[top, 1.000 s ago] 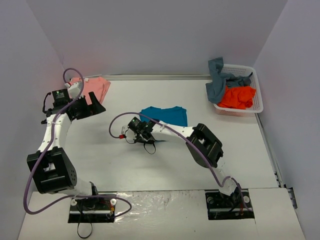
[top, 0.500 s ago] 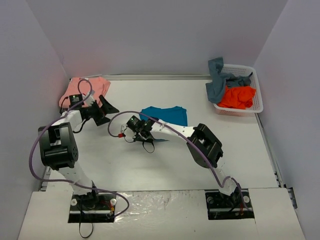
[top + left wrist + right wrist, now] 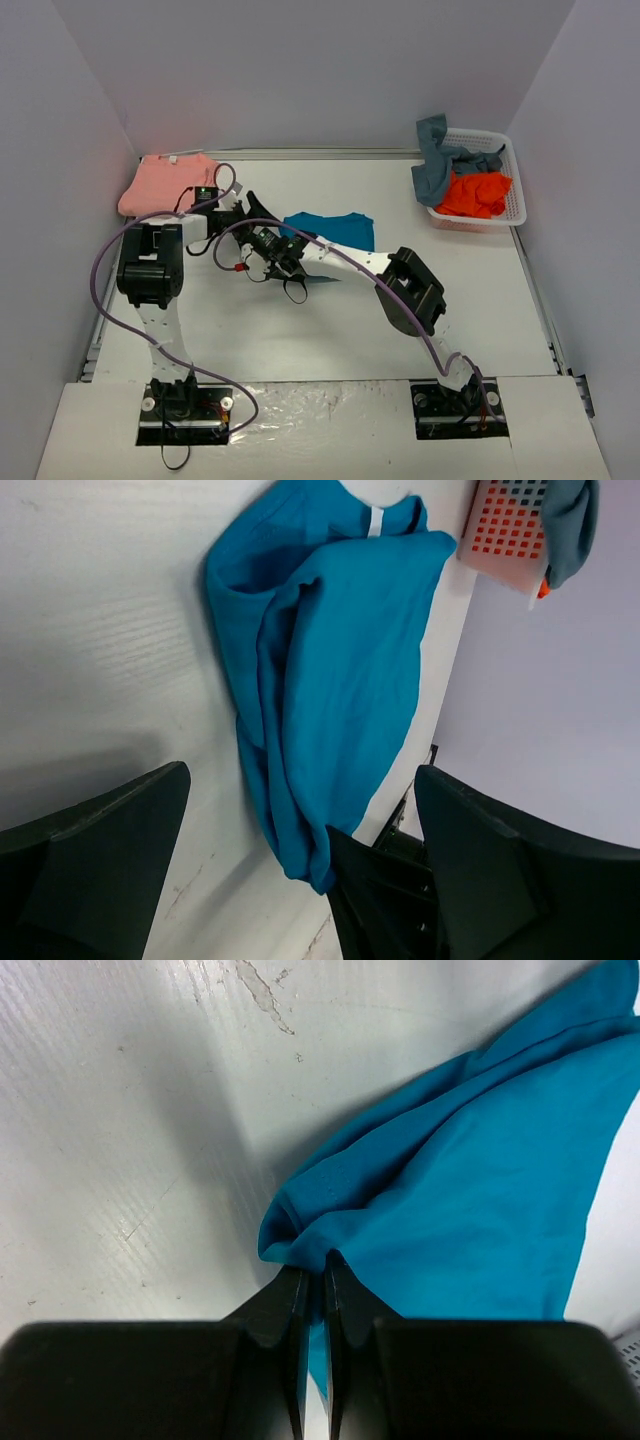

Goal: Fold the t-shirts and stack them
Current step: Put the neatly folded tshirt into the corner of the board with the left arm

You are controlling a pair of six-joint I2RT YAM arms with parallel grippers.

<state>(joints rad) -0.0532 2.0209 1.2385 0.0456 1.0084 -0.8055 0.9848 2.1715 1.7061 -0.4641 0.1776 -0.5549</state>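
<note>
Pale lavender-grey walls [image 3: 300,70] close in a white surface [image 3: 330,330] on three sides; the right wrist view shows it as ribbed sheet marked with a few scuffs. At the far left corner lies a salmon-pink t-shirt [image 3: 170,180], folded flat. At the far right a white lattice basket [image 3: 515,195] holds a bright orange t-shirt [image 3: 475,193], and a grey-blue t-shirt [image 3: 437,160] hangs over its left rim. Near the middle of the surface lies the teal-blue t-shirt [image 3: 335,230], partly folded, with one layer doubled lengthwise over another. The right jaws are pressed together and clamped on a bunched bit of its hem at the near left corner, the cloth puckering where the two fingers [image 3: 290,1295] meet. The left arm [image 3: 150,270] reaches in from the left, and the left jaws stand spread as wide as they go, gripping nothing. They sit low, just beside the shirt's left edge. In the left wrist view the teal cloth lies framed between the two dark fingers [image 3: 110,825], and they seem not to touch it, though the overhead view is too crowded there to be sure.
</note>
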